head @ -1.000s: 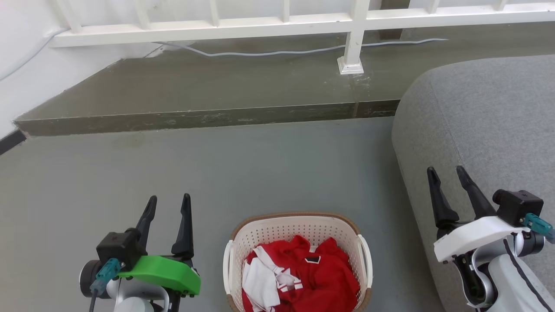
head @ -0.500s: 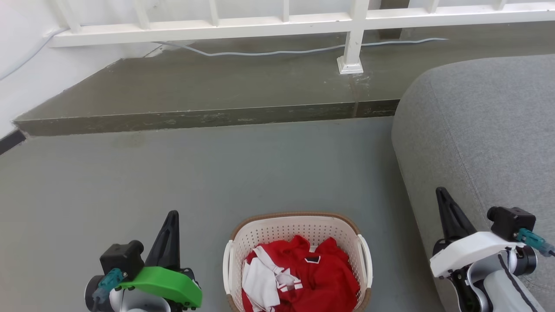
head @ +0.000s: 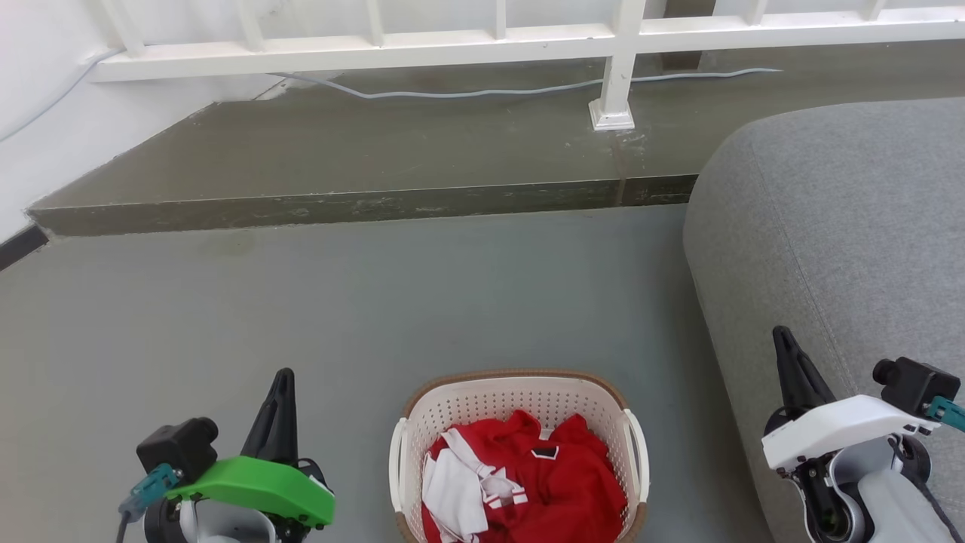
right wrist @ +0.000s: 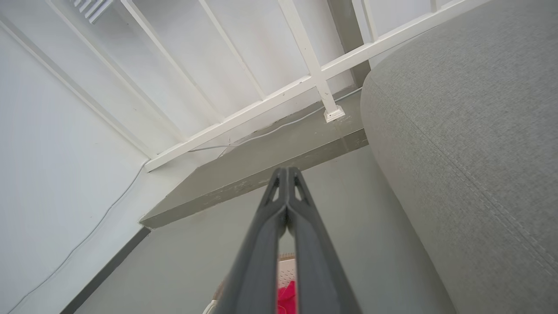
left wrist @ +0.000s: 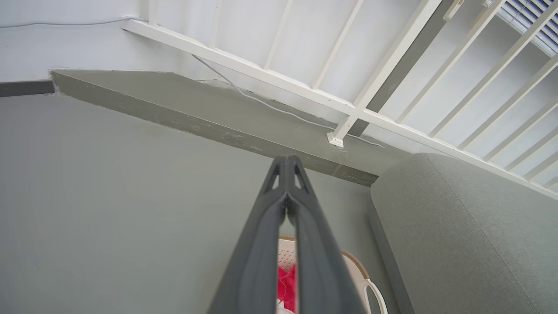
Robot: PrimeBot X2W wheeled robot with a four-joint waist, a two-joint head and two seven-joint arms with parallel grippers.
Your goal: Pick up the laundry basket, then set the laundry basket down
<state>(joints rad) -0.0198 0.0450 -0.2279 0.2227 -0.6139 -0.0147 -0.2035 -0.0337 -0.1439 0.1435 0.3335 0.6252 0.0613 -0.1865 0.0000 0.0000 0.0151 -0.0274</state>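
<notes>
The laundry basket point(head: 520, 396) stands on the grey floor at the bottom centre of the head view, cream-white and perforated with a brown rim and white side handles. A red and white garment point(head: 528, 483) fills it. My left gripper point(head: 283, 377) is shut and empty, off to the basket's left and apart from it. My right gripper point(head: 784, 335) is shut and empty, to the basket's right in front of the sofa. In the left wrist view the shut left gripper point(left wrist: 287, 160) partly hides the laundry basket point(left wrist: 355, 266). A sliver of the laundry basket point(right wrist: 287, 268) peeks between the shut right gripper's point(right wrist: 285, 171) fingers.
A grey sofa point(head: 844, 226) bulks at the right, close to the right arm. A raised concrete step point(head: 362, 204) crosses the floor ahead, with a white railing point(head: 482, 45) and a loose cable point(head: 452, 92) behind it. A white wall stands at the left.
Both grippers went from open to shut and dropped lower in the head view. The left arm has since shifted left and the right arm right. The basket has not moved.
</notes>
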